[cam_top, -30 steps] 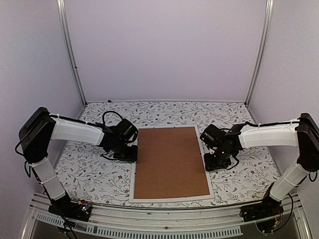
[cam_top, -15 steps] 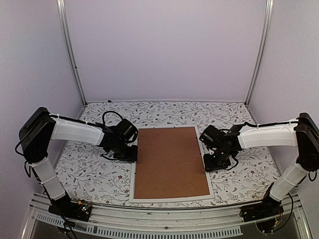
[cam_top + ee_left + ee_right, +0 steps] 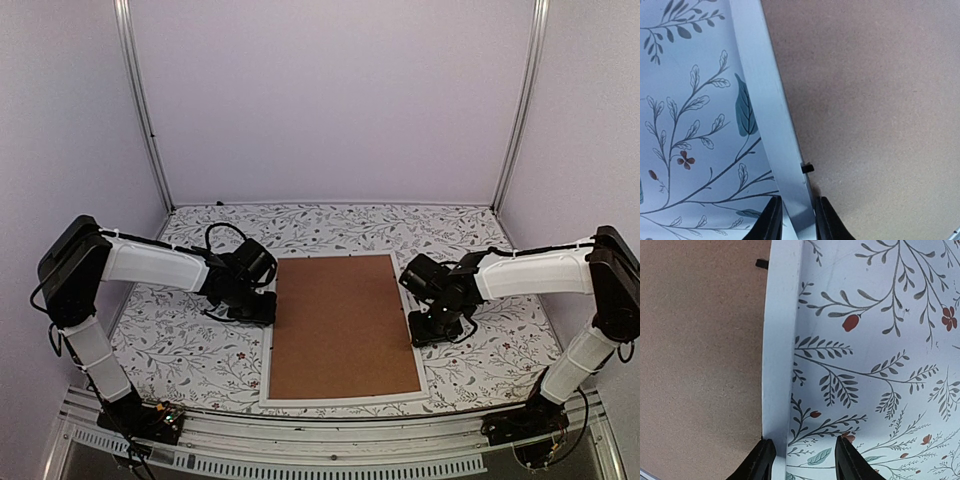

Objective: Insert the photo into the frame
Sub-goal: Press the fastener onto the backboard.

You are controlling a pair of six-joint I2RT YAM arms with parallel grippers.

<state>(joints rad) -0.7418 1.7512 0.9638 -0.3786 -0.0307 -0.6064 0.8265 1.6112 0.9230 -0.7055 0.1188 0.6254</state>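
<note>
The white frame (image 3: 340, 400) lies flat on the table with the brown backing board (image 3: 342, 325) filling it. The photo is hidden. My left gripper (image 3: 262, 310) is at the frame's left edge. In the left wrist view its fingers (image 3: 772, 222) are shut on the white rail (image 3: 765, 100), one on the table side, one on the board (image 3: 875, 100) side. My right gripper (image 3: 420, 332) is at the frame's right edge. In the right wrist view it (image 3: 805, 462) is open, one finger over the rail (image 3: 782, 340) beside the board (image 3: 700, 365), the other over the tablecloth.
A floral tablecloth (image 3: 180, 350) covers the table. Small black retaining tabs (image 3: 808, 168) (image 3: 761, 263) sit at the board's edges. Pale walls with metal uprights (image 3: 145, 110) enclose the back and sides. A metal rail (image 3: 300, 440) runs along the near edge.
My right gripper is still over the frame's right edge. The left arm and the frame have not moved.
</note>
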